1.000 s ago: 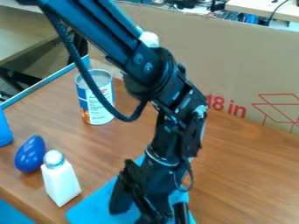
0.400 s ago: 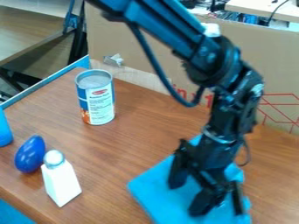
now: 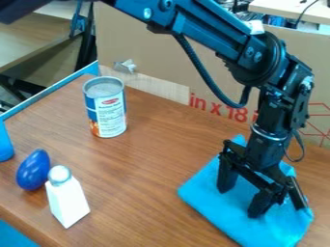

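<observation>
Since our end effector (image 3: 243, 198) stands with its fingers wide apart on the blue cloth (image 3: 209, 194) directly beneath it, we do best to press both tips evenly and lightly, so the cloth doesn't bunch between them.

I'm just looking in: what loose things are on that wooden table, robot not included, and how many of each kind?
Cloth: 1
Can: 1
Blue egg-shaped thing: 1
White bottle: 1
Blue thing cut off at the left edge, kind unclear: 1
Total: 5
</observation>
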